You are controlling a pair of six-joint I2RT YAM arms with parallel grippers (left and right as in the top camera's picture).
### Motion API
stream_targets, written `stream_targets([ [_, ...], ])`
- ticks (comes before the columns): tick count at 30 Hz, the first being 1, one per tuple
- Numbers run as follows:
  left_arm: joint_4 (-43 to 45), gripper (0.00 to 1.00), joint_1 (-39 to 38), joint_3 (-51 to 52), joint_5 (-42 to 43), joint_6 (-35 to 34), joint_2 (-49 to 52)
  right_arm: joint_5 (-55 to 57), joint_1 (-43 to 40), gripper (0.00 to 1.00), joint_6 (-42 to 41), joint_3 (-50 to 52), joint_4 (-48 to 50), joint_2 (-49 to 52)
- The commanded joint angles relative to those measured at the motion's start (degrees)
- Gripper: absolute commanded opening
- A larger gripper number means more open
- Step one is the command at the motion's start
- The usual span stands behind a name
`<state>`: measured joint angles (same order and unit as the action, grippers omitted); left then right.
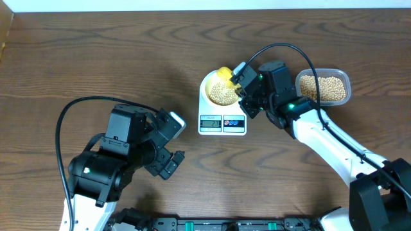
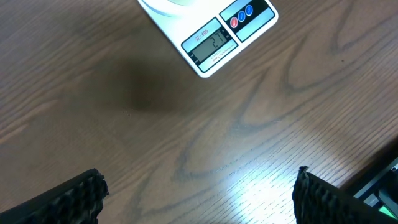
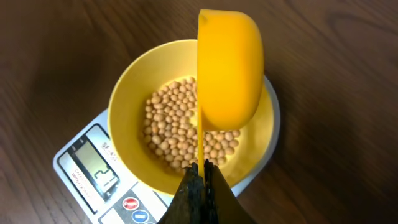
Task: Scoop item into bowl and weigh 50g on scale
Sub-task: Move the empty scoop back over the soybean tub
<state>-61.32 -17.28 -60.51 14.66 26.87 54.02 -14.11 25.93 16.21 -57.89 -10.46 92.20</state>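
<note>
The white scale stands mid-table with the pale yellow bowl on its platform. Tan beans lie in the bowl. My right gripper is shut on the thin handle of a yellow scoop, which is tipped on its side over the bowl; the scoop shows at the bowl's far rim overhead. My left gripper is open and empty over bare table, front-left of the scale, whose display is lit.
A clear plastic tub holding more beans sits to the right of the scale, behind my right arm. A black cable loops beside my left arm at the front left.
</note>
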Motion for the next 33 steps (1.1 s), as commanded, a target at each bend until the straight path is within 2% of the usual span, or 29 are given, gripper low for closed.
stream_targets([
  [1, -0.1, 0.98, 0.3, -1.9, -0.4, 0.3, 0.1, 0.0, 0.7, 0.01, 1.8, 0.2, 0.4, 0.0],
  [3, -0.1, 0.98, 0.3, -1.9, -0.4, 0.3, 0.1, -1.0, 1.3, 0.01, 1.7, 0.2, -0.1, 0.0],
  [6, -0.1, 0.98, 0.3, -1.9, -0.4, 0.3, 0.1, 4.0, 1.6, 0.01, 4.5, 0.2, 0.2, 0.0],
  [11, -0.1, 0.98, 0.3, -1.9, -0.4, 0.3, 0.1, 2.6, 1.9, 0.01, 4.4, 0.2, 0.2, -0.1],
  [18, -0.1, 0.98, 0.3, -1.9, -0.4, 0.3, 0.1, 2.9, -0.9, 0.01, 4.0, 0.2, 0.2, -9.2],
  [26, -0.1, 0.98, 0.3, -1.9, -0.4, 0.3, 0.1, 6.1, -13.0, 0.01, 4.0, 0.2, -13.4, -20.9],
  [33, -0.1, 0.98, 0.3, -1.9, -0.4, 0.3, 0.1, 6.4, -27.0, 0.01, 4.0, 0.2, -21.2, -21.2],
])
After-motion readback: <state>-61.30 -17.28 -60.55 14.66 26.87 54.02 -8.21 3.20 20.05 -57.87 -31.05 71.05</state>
